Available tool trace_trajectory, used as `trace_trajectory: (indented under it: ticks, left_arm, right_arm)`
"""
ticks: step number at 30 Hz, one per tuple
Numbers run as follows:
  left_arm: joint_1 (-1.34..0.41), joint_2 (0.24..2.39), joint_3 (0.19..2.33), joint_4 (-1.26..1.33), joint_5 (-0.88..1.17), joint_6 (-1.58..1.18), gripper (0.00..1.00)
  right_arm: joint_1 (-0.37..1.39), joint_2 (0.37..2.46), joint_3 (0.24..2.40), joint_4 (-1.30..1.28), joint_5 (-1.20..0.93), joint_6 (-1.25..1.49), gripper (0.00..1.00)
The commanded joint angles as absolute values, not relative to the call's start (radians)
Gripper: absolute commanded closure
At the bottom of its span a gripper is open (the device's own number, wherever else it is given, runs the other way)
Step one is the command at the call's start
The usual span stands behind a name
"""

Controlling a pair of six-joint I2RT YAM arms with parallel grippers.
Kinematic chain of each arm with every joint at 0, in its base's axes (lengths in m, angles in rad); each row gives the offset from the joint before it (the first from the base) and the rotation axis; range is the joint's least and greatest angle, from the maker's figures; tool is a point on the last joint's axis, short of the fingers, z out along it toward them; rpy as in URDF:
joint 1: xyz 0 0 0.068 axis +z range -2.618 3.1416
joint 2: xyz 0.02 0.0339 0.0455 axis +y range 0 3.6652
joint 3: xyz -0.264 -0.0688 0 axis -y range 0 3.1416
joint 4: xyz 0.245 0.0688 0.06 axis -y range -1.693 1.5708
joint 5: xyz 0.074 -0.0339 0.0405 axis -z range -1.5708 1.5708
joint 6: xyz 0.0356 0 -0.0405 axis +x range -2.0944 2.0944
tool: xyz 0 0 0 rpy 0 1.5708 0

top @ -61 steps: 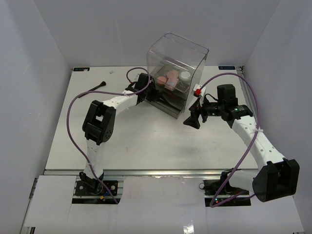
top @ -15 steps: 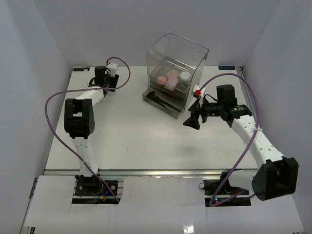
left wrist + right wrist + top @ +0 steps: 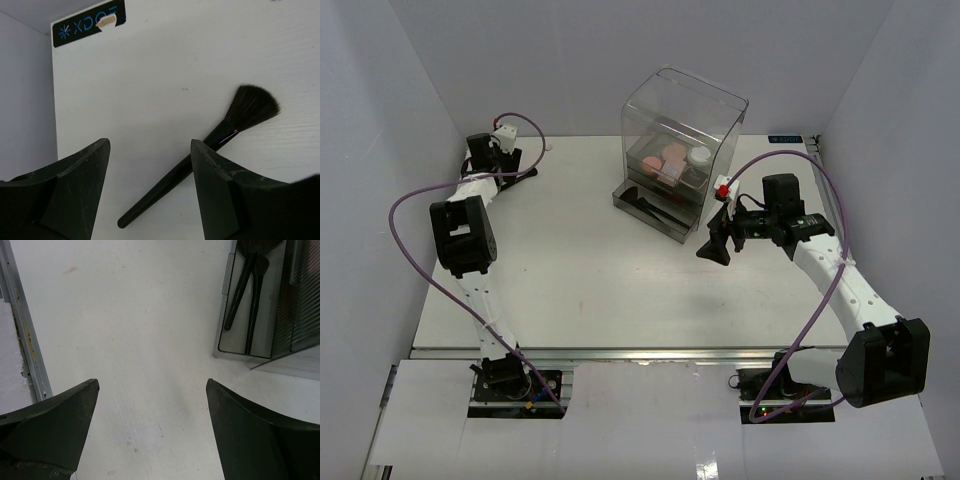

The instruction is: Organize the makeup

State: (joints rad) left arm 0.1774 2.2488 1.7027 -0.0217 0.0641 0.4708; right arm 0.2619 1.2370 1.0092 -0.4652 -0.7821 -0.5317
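Note:
A black-handled makeup brush [image 3: 220,137] lies flat on the table near the far left corner, bristles [image 3: 252,107] pointing away. My left gripper [image 3: 150,145] hovers over it, open, with the handle running between its fingers and passing behind the right finger [image 3: 220,190]. From above, the left gripper [image 3: 512,170] sits at the table's back left. The right gripper [image 3: 715,245] is open and holds nothing, high over bare table [image 3: 152,382] in front of the box. Two black brushes [image 3: 247,290] lie in the pulled-out bottom drawer [image 3: 652,212]. Pink compacts [image 3: 667,160] and a white jar [image 3: 700,155] sit higher in the box.
The tall clear plastic box [image 3: 685,120] stands at the back centre, its lower drawer jutting toward the arms. Grey walls close in the table on the left, right and back. A metal rail [image 3: 20,330] marks the table's near edge. A black label [image 3: 90,25] marks the far left corner.
The left arm swung from the box's drawer to the far left corner and now sits over the lone brush, its jaws much wider. The right arm has not moved.

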Motion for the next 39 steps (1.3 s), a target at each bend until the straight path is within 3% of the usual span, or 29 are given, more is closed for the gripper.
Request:
trace_trajectory:
  ticks: [1, 22, 33, 39]
  left_arm:
    - [0.182, 2.236, 1.749, -0.084, 0.217, 0.477, 0.24]
    - [0.238, 2.346, 1.8, -0.156, 0.326, 0.479, 0.25]
    - [0.272, 2.402, 1.826, -0.284, 0.391, 0.431, 0.4]
    - [0.29, 2.402, 1.815, -0.349, 0.418, 0.361, 0.55]
  right_arm:
    - [0.255, 1.246, 1.014, -0.456, -0.781, -0.548, 0.05]
    - [0.254, 1.266, 1.016, -0.459, -0.765, -0.551, 0.05]
    - [0.252, 1.262, 1.02, -0.462, -0.764, -0.552, 0.05]
    - [0.253, 1.252, 1.021, -0.463, -0.77, -0.552, 0.05]
